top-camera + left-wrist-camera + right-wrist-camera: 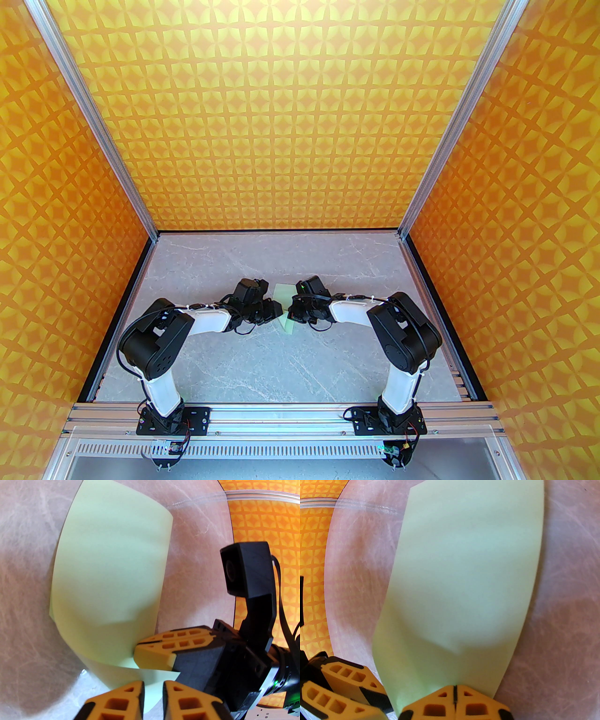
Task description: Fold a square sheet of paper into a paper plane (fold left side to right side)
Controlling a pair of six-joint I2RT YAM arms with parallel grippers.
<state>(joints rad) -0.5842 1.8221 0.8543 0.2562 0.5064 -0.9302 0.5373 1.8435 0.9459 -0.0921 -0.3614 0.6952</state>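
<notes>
Grey marbled tabletop (300, 370), orange patterned walls. Right gripper (454, 691) clenched on one edge of the square sheet of paper (464, 573). Left gripper (153, 687) just beside, narrowly parted, sheet corner in the gap. Sheet bowed, extending away from both grippers, mid-table.

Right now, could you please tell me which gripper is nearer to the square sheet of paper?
Right. The right gripper is shut on the square sheet of paper; the left gripper sits at its corner, jaws slightly apart, contact unclear.
</notes>
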